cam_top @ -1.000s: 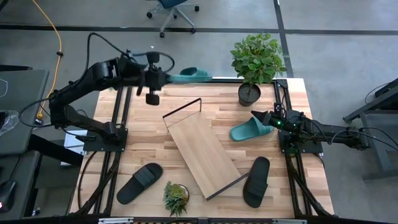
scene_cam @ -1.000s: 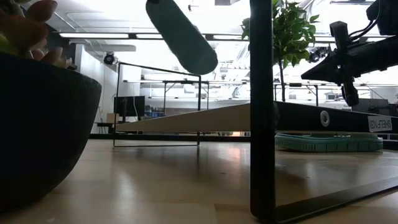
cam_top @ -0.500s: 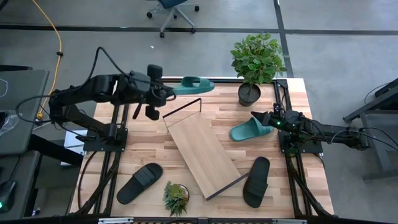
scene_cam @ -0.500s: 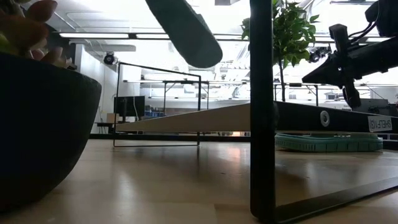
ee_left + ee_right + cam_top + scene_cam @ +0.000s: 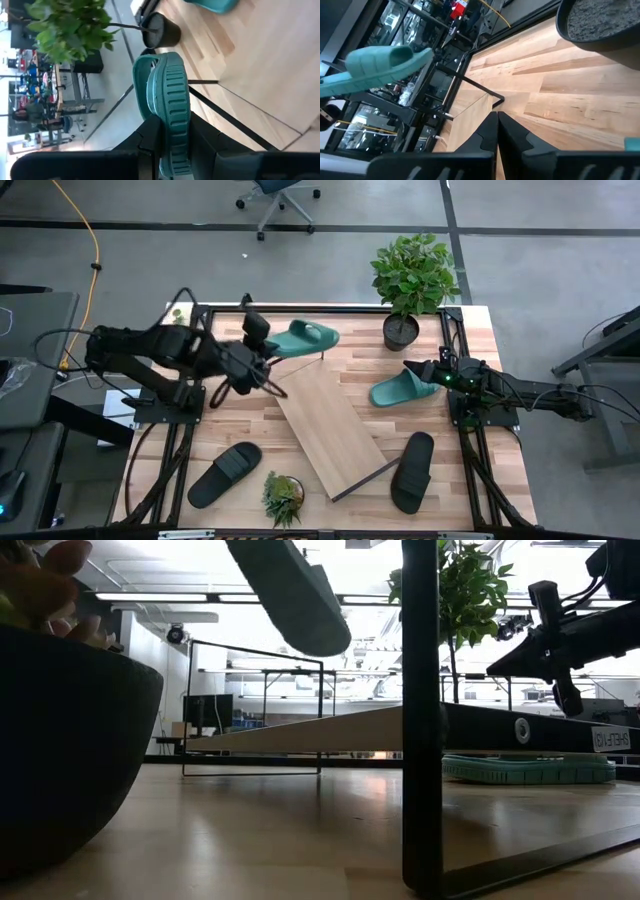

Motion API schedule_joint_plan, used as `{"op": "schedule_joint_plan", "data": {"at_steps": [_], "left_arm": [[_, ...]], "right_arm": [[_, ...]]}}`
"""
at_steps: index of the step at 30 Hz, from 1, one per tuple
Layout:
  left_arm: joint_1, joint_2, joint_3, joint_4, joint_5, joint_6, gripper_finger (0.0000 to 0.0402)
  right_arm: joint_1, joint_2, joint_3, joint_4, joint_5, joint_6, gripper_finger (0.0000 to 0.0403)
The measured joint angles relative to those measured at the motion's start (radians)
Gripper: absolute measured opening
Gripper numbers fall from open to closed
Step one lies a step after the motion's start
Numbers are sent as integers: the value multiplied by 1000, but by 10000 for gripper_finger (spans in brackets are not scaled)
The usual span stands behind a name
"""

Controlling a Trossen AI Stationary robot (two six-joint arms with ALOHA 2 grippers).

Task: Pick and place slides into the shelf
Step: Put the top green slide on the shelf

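High view: the left gripper (image 5: 268,352) is pinched on the heel of a teal slide (image 5: 303,337), holding it in the air above the raised end of the shelf (image 5: 328,420), near the far edge of the tabletop (image 5: 230,415). The shelf, a slanted light-wood board on a black wire frame, lies diagonally across the middle of the tabletop. A second teal slide (image 5: 402,388) rests on the tabletop toward the right edge, just beside the right gripper (image 5: 416,368), which sits low there with its fingers pressed together and holding nothing. One black slide (image 5: 224,473) lies near the front left corner and another black slide (image 5: 412,471) near the front right corner, touching the shelf's lower end. A large potted plant (image 5: 410,280) stands at the far right corner; a small potted plant (image 5: 282,496) stands at the front edge. Low view: the held teal slide (image 5: 288,595) hangs tilted, high above the shelf board (image 5: 320,730), sole facing down. The resting teal slide (image 5: 528,769) lies flat behind the frame's black upright. The right arm shows at the upper right. Left wrist view: the left gripper's fingers (image 5: 152,137) clamp the teal slide (image 5: 170,105) by its edge, ribbed sole showing, with the shelf board (image 5: 270,75) beyond it. Right wrist view: the right gripper (image 5: 497,122) has its fingertips closed against each other over the bare tabletop (image 5: 560,95), with the held teal slide (image 5: 380,62) in the air farther off.
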Motion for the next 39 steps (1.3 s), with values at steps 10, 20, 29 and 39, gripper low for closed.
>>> {"op": "schedule_joint_plan", "data": {"at_steps": [10, 20, 29, 39], "left_arm": [[-96, 100, -2, -14, -67, -97, 58], [-110, 133, -2, 44, -78, -186, 55], [-110, 133, -56, 94, -39, -183, 49], [-109, 133, -231, 220, -1, -161, 49]], "right_arm": [[0, 0, 0, 0, -28, -3, 0], [0, 0, 0, -1, -109, -12, 0], [0, 0, 0, -3, -117, -11, 0], [0, 0, 0, 1, -96, 60, 0]]}}
